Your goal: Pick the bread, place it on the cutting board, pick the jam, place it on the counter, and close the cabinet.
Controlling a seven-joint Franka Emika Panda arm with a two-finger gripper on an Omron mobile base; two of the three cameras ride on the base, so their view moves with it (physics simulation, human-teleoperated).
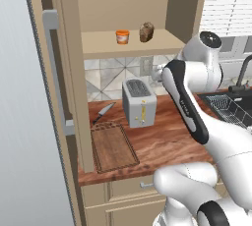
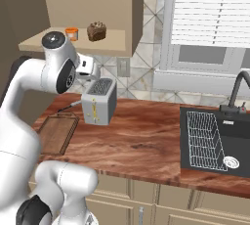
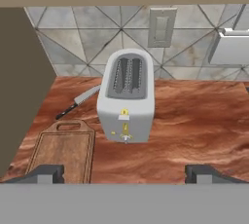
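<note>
The bread point(image 1: 146, 32) is observed on the open cabinet point(image 1: 129, 42) shelf, to the right of the jam point(image 1: 122, 36) and just beside it, not touching. Both stand well above the bench point(image 1: 167, 139). The cutting board point(image 1: 113, 147) is noted flat on the bench at its left end, beside the cabinet side panel, with nothing on it; a knife point(image 1: 103, 112) lies behind it and a toaster point(image 1: 139, 102) stands to its right.

The tool point(image 3: 124, 173) is seen in the hand view with its two fingertips point(image 3: 46, 173) spread wide and nothing between them; it is recorded as open and empty. The hand view is directed down at the toaster and the bench, with the underside of the shelf across its top edge, so the tool is judged to sit below shelf level. In the right base view the hand point(image 2: 86, 67) is placed under the front lip of the shelf, above and in front of the toaster.

Relation governing the coming move: the bread lies above the tool and further back, slightly to the right of it as judged from the right base view. The shelf edge stands between them. A withdrawal outward, a rise above the lip, and a re-aiming of the tool toward the shelf are judged necessary. No clear long axis is made out on the bread; it reads as a compact upright lump.
</note>
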